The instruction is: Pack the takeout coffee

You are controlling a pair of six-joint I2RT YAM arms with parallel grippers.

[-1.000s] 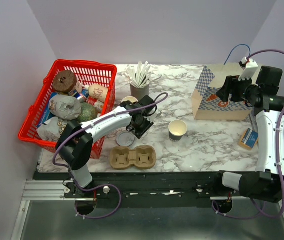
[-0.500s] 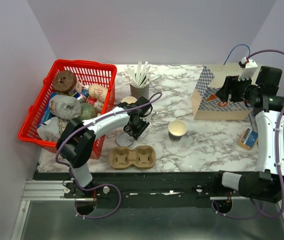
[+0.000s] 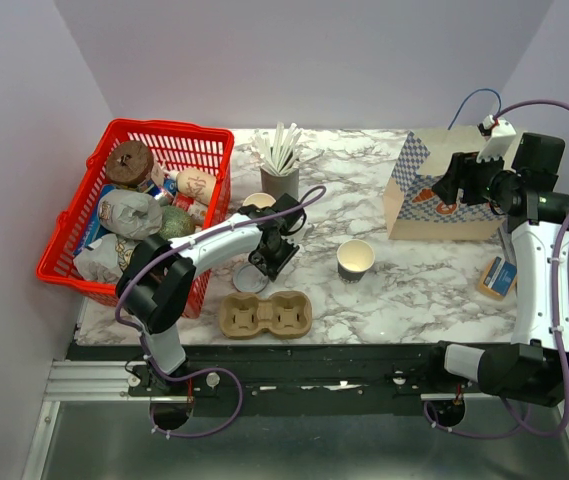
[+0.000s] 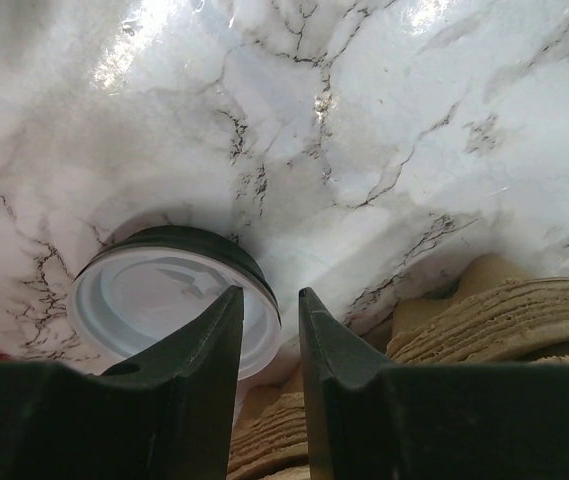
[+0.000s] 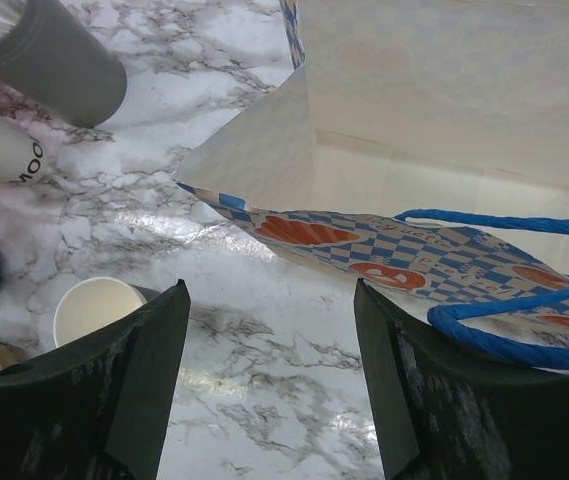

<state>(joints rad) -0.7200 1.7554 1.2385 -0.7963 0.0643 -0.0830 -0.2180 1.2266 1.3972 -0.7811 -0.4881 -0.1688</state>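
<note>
- Lying flat on the marble table (image 3: 414, 285), a loose lid is near the front edge. It is just behind the cardboard carrier (image 3: 264, 315) and close beside the red basket (image 3: 164, 128). It is white and on no cup.
- The left gripper (image 4: 269, 325) hangs directly over the lid's edge, pointing down. Its jaws are narrow, with a slim gap between them, and the lid's right edge lies in that gap.
- From the wrist view I cannot tell whether the fingers press on that edge or only straddle it.
- Sitting over the edge and not the lid's middle, the gripper seems set for a pinch at the rim rather than a grasp around the whole lid.
- The right gripper (image 5: 271, 290) is well apart at the back right. Its jaws are wide with nothing between them.
- It is at the mouth of the paper bag (image 5: 444, 110), which opens toward it, with a blue handle (image 5: 504, 300) draped along the near edge. The bag is probably where the coffee goes, and this arm is placed to steady it.
- An open cup (image 3: 355, 259) stands between lid and bag.
</note>
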